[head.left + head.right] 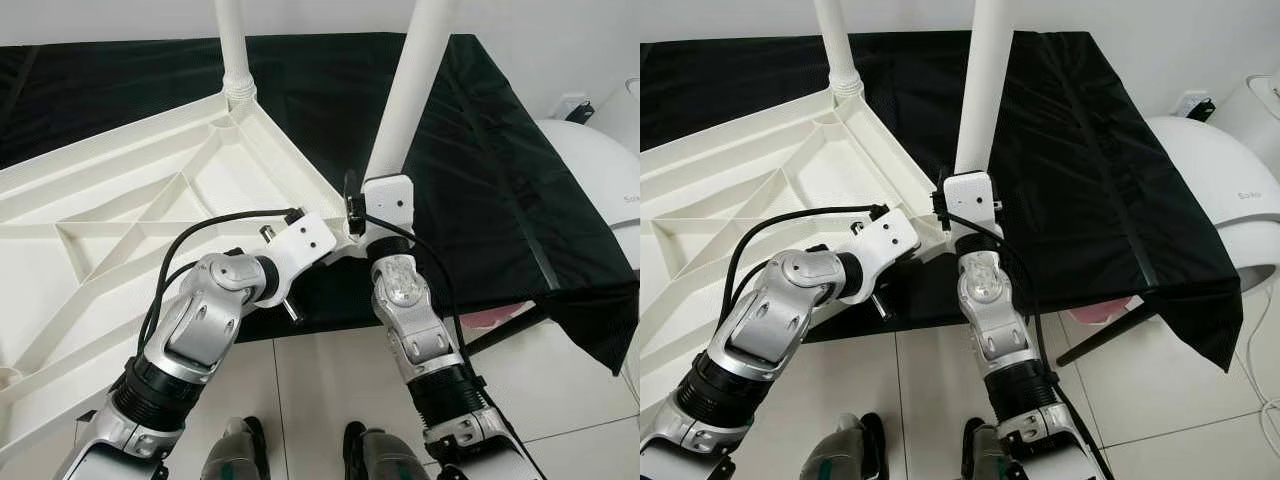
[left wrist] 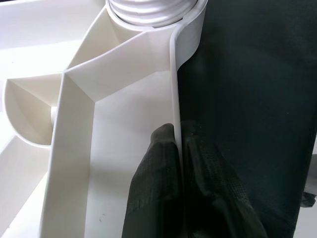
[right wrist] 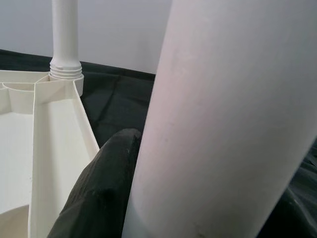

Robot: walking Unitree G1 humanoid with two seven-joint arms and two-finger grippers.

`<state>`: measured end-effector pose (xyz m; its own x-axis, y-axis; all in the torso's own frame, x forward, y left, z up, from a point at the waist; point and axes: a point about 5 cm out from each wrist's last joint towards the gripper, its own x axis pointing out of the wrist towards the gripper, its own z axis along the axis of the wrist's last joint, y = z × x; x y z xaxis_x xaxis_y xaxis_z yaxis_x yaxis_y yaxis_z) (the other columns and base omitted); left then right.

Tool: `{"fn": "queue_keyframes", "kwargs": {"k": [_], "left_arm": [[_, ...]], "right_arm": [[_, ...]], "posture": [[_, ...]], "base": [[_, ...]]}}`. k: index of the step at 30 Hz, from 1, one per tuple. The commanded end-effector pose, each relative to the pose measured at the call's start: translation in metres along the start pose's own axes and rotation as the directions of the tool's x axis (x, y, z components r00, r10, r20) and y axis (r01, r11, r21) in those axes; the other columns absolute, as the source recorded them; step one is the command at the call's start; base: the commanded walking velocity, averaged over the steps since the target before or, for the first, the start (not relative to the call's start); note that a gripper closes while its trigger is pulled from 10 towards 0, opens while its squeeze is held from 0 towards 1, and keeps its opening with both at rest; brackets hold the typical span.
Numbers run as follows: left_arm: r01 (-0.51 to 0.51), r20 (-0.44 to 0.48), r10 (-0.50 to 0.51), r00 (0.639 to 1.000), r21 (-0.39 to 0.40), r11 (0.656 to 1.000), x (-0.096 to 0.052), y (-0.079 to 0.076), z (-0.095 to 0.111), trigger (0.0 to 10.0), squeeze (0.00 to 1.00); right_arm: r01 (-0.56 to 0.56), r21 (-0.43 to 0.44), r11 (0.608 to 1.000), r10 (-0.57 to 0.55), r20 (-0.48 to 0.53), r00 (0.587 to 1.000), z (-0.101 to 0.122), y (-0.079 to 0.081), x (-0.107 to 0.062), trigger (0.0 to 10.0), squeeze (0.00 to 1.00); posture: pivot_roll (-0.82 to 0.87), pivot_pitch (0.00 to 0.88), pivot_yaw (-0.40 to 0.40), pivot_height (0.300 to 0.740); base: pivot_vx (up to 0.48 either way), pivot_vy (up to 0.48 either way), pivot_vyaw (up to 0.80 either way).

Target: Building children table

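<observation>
— Lying upside down on a black cloth [image 1: 470, 150], the white tabletop [image 1: 110, 200] is seen with its ribbed underside facing up. Where are the legs?

— One white leg [image 1: 232, 45] is seated upright in the far corner socket. A second leg [image 1: 412, 85] is held upright at the tabletop's right-hand corner.

— How is that second leg gripped?

— It is clasped by the right gripper [image 3: 198, 218]. One black finger [image 3: 104, 193] is pressed against the tube's side, and another dark finger is glimpsed at the opposite side, so the fingers are closed around the leg.

— And the left gripper?

— The left gripper [image 2: 179, 144] is placed on the tabletop's thin outer wall, near the same corner. The wall is pinched between its two black fingers [image 2: 153, 183], one inside the frame and one outside, over the cloth.

— What else is visible?

— A rounded white appliance [image 1: 590, 170] is seen at the robot's right, just beside the cloth's edge, and white floor tiles [image 1: 320, 390] are seen below.
</observation>
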<state>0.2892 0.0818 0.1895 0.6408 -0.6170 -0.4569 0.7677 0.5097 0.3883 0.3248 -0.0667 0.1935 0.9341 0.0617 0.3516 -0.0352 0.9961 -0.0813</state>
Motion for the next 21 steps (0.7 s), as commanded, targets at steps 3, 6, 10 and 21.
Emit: {"fn": "queue_keyframes", "kwargs": {"k": [3,6,10,21], "left_arm": [[-0.063,0.042,0.062,0.997,0.038,0.997,-0.005,0.004,0.011,10.0,0.00],[-0.061,0.042,0.060,0.997,0.038,0.997,-0.005,0.004,0.011,10.0,0.00],[-0.061,0.041,0.059,0.997,0.040,0.997,-0.005,0.004,0.011,10.0,0.00],[-0.059,0.041,0.058,0.997,0.041,0.997,-0.005,0.004,0.011,10.0,0.00]], "right_arm": [[0.050,-0.031,0.998,-0.054,-0.133,0.990,-0.028,-0.020,-0.011,10.0,0.00],[0.022,-0.025,0.999,-0.026,-0.134,0.991,-0.029,-0.025,-0.012,10.0,0.00],[-0.022,-0.010,1.000,0.021,-0.130,0.991,-0.030,-0.031,-0.013,10.0,0.00],[-0.144,0.045,0.989,0.148,-0.109,0.983,-0.029,-0.045,-0.010,10.0,0.00]], "posture": [[-0.08,0.211,-0.035,0.740],[-0.08,0.210,-0.035,0.740],[-0.09,0.207,-0.035,0.740],[-0.08,0.202,-0.033,0.740]], "base": [[0.000,0.000,0.00],[0.000,0.000,0.00],[0.000,0.000,0.00],[0.000,0.000,0.00]]}}
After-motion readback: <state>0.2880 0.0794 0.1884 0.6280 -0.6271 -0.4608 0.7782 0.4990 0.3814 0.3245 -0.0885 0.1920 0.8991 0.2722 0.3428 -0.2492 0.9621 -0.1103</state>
